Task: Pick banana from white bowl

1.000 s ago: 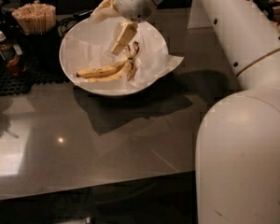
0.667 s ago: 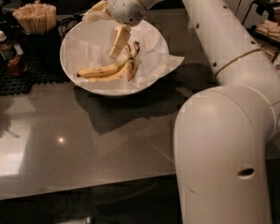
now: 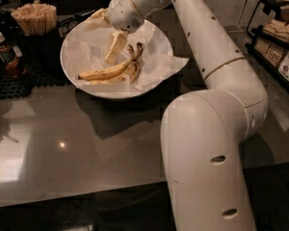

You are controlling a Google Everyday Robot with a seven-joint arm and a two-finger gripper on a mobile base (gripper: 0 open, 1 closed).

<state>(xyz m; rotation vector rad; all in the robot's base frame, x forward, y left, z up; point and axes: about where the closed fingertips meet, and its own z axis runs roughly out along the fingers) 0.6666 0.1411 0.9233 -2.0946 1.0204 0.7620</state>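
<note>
reach step: the gripper (image 3: 101, 38) hovers over the white bowl (image 3: 63, 57), fingers (image 3: 116, 43) spread apart and empty. the banana (image 3: 106, 71) lies just below the lower fingertip. next it likely needs to lower and close around it.

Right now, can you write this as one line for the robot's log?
gripper: above white bowl, fingers open | bananas: lying in bowl, ungripped

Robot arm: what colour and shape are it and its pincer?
The arm is glossy white, made of thick rounded tubes with small dark holes and thin yellowish rings at joints. The pincer, above the white bowl, has cream fingers.
</note>
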